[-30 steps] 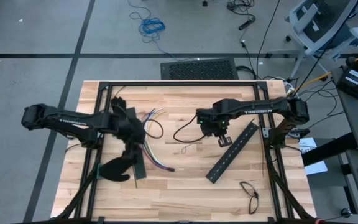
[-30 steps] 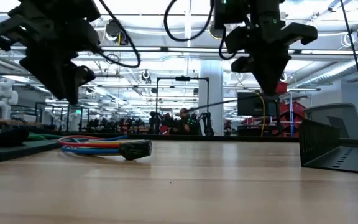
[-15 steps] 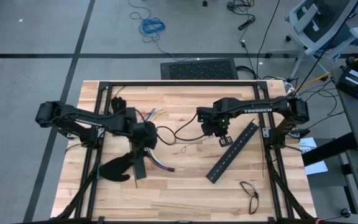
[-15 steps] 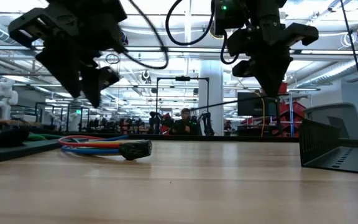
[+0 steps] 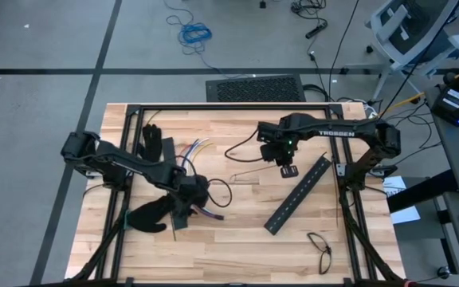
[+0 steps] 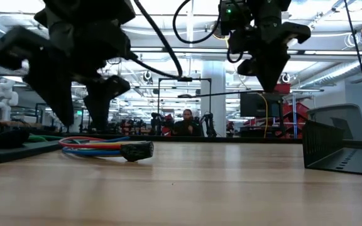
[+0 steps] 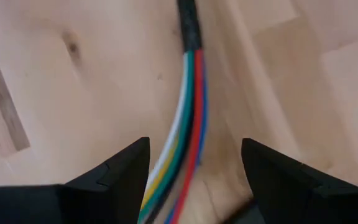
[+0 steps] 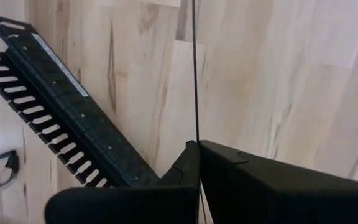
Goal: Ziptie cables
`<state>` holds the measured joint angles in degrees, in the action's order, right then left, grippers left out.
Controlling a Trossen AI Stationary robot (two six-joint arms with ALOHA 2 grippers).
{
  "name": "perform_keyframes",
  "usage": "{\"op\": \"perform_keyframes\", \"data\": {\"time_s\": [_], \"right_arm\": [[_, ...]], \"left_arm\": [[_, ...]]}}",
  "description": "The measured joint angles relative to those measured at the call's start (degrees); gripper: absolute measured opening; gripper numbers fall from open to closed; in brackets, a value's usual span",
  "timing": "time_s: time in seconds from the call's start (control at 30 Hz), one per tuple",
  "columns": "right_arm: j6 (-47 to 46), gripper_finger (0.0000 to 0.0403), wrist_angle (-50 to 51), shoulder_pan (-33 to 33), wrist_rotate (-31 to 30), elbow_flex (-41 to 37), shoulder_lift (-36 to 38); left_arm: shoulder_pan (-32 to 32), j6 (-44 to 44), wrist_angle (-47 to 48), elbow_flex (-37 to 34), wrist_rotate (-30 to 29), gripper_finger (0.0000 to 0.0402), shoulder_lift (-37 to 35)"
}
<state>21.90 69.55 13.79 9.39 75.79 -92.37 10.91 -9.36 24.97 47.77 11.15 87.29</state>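
The cables (image 7: 188,118), a bundle of red, blue, white, green and yellow wires with a black-wrapped end (image 7: 189,25), lie flat on the wooden table (image 5: 237,239), left of its middle (image 5: 210,213). My left gripper (image 7: 194,163) hangs open just above them, one finger on each side of the bundle, touching nothing (image 6: 77,103). My right gripper (image 5: 282,157) is higher up, over the table's far middle, shut on a thin dark ziptie (image 8: 195,68). My right gripper pinches the ziptie at one end (image 8: 196,138) between its two shut fingers, which point down from above. The strip sticks out roughly level toward the table's left (image 6: 222,95), lifted clear of the table.
A long black slotted bar (image 5: 297,195) lies slantwise right of centre, with glasses (image 5: 319,244) nearer the front edge. Black gloves (image 5: 151,143) (image 5: 146,217) and a second dark bar (image 5: 178,214) lie around the cables under my left arm.
My left gripper has swung toward the table's right and near edge, sunk lower, and opened wider; it now straddles the cable bundle. My right gripper has drifted a little toward the far edge, carrying the ziptie. The cables have not moved.
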Motion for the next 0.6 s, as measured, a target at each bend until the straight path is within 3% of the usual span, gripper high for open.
{"op": "perform_keyframes", "data": {"time_s": [0.6], "right_arm": [[-0.58, 0.0000, 0.39, 1.80, 1.49, 0.02, 0.76]], "left_arm": [[1.62, 2.86, -6.94, 0.60, -6.46, 0.0238, 14.67]]}}
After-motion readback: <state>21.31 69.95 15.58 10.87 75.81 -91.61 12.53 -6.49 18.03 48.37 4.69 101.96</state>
